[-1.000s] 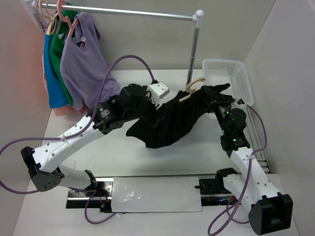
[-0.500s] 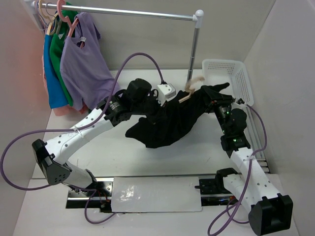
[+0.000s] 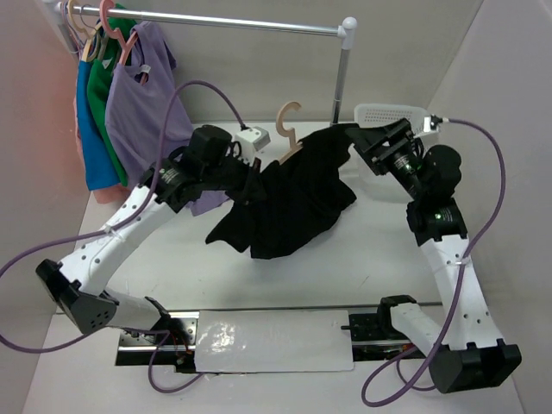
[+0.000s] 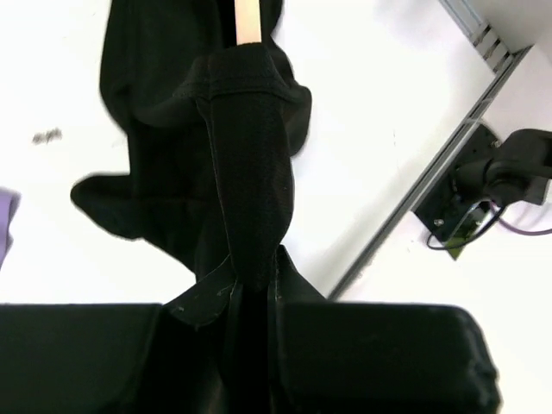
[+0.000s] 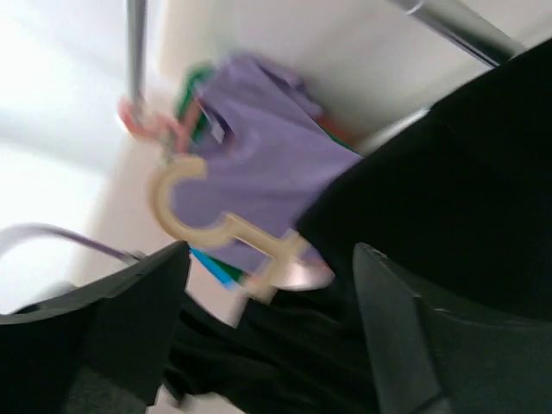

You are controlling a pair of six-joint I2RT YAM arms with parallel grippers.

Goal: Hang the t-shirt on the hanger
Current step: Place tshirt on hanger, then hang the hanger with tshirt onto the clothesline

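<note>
The black t-shirt point(image 3: 297, 203) hangs draped over the pale tan hanger point(image 3: 289, 129), whose hook sticks up above the collar. My left gripper point(image 3: 250, 179) is shut on the shirt's left shoulder, with the hanger arm inside the fabric. In the left wrist view the t-shirt point(image 4: 250, 164) runs down into the pinched jaws, and the hanger point(image 4: 247, 19) pokes out of it at the top. My right gripper point(image 3: 369, 145) stands open just right of the shirt, touching nothing. The right wrist view is blurred; its gripper point(image 5: 272, 259) gapes before the hanger point(image 5: 185, 211) and the t-shirt point(image 5: 448, 190).
A clothes rail point(image 3: 241, 23) crosses the back, its post point(image 3: 341, 86) just behind the shirt. A lilac top point(image 3: 147, 103), green and blue garments hang on pink hangers at the rail's left end. A white basket point(image 3: 392, 112) sits at the back right, behind my right gripper.
My right gripper has opened, let go of the t-shirt and swung up. My left gripper has shut on the shirt's shoulder.
</note>
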